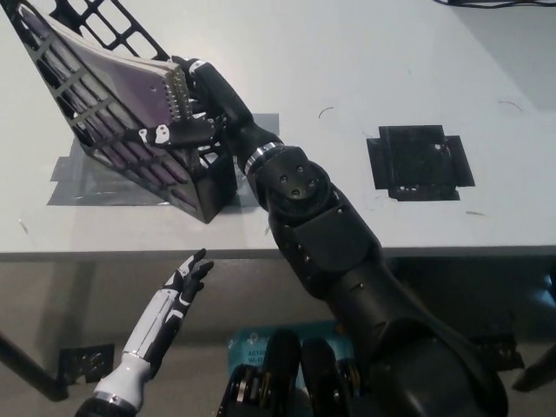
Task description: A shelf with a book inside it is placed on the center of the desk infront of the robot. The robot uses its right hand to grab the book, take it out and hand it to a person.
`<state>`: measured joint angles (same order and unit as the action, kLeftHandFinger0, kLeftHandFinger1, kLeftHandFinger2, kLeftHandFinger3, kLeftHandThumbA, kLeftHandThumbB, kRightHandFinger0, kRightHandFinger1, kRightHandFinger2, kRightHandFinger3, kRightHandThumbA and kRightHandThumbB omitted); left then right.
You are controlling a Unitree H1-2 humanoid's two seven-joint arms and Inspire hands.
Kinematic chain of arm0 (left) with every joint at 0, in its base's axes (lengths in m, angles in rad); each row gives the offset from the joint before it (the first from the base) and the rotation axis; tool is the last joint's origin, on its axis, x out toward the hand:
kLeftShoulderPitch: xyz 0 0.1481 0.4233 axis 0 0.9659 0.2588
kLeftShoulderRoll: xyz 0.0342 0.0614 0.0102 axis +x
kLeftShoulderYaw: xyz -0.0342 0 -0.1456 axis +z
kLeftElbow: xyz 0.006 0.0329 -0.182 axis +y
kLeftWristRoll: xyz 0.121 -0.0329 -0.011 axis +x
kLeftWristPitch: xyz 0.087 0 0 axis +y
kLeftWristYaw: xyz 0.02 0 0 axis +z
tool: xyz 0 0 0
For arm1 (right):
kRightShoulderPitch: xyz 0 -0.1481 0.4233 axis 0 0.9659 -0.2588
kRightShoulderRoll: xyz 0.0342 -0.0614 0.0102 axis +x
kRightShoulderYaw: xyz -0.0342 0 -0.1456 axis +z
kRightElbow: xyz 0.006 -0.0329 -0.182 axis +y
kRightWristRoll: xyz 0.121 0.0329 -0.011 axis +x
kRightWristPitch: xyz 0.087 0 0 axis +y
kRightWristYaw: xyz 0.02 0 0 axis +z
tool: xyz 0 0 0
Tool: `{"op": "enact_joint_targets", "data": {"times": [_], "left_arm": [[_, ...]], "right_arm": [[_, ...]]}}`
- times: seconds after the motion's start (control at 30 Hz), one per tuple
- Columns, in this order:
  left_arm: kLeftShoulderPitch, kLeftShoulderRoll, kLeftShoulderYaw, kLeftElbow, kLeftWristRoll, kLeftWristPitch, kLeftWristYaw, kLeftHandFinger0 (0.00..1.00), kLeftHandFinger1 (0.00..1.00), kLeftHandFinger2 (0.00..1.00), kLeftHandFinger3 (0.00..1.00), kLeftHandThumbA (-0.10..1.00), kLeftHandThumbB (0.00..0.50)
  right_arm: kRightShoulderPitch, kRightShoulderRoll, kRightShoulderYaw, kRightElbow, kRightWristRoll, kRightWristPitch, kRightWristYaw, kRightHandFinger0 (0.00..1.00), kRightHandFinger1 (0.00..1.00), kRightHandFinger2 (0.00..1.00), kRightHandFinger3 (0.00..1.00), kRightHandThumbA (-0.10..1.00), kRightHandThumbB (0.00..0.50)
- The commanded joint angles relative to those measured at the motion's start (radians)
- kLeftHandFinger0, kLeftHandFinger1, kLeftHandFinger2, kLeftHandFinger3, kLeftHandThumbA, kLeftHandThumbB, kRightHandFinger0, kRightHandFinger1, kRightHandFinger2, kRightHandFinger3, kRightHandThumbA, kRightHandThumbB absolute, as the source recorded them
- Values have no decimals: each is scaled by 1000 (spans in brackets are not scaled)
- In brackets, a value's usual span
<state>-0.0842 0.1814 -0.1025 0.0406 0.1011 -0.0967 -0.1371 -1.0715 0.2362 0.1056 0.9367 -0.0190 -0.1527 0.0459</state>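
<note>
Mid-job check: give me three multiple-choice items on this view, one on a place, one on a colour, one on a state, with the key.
1. Where is the black patch of tape?
A. On the desk, on the black arm's side of the shelf
B. Under the shelf
C. On the floor

2. What colour is the book's cover?
A. Red
B. Purple
C. Yellow

3. What is the right robot hand doing?
A. Resting below the desk edge
B. Lying flat on the tape patch
C. Closed on the book at the shelf

Key: 1 A, the patch sits apart from the shelf on the desktop. 2 B, purple shows through the lattice. 3 C, its fingers wrap the book's edge; the left robot hand is the one open below the desk.
</note>
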Motion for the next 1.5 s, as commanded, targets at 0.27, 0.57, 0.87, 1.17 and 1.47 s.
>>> {"op": "enact_joint_targets", "data": {"times": [0.27, 0.57, 0.87, 1.17, 1.47], "left_arm": [[-14, 18, 0, -18, -27, -16, -31, 1000, 1000, 998, 1000, 1000, 201], [-18, 25, -2, -8, -27, -28, -38, 1000, 1000, 1000, 1000, 1000, 183], [-18, 22, -1, -10, -30, -25, -46, 1000, 1000, 1000, 1000, 988, 166], [-7, 16, 1, -15, -34, -18, -44, 1000, 1000, 1000, 1000, 1000, 192], [-1, 16, 0, -1, -8, -50, -25, 1000, 966, 952, 1000, 1000, 189]], "right_arm": [[-20, 99, -217, -317, 253, 107, -23, 0, 0, 0, 0, 1000, 98], [-26, 137, -334, -583, 434, 324, -52, 0, 0, 0, 0, 1000, 99], [-31, 138, -376, -668, 477, 388, -86, 0, 0, 0, 0, 1000, 97], [-85, 139, -533, -708, 703, 406, -170, 0, 0, 0, 0, 1000, 23], [-94, 66, -685, -767, 879, 484, -263, 0, 0, 0, 0, 1000, 9]]}}
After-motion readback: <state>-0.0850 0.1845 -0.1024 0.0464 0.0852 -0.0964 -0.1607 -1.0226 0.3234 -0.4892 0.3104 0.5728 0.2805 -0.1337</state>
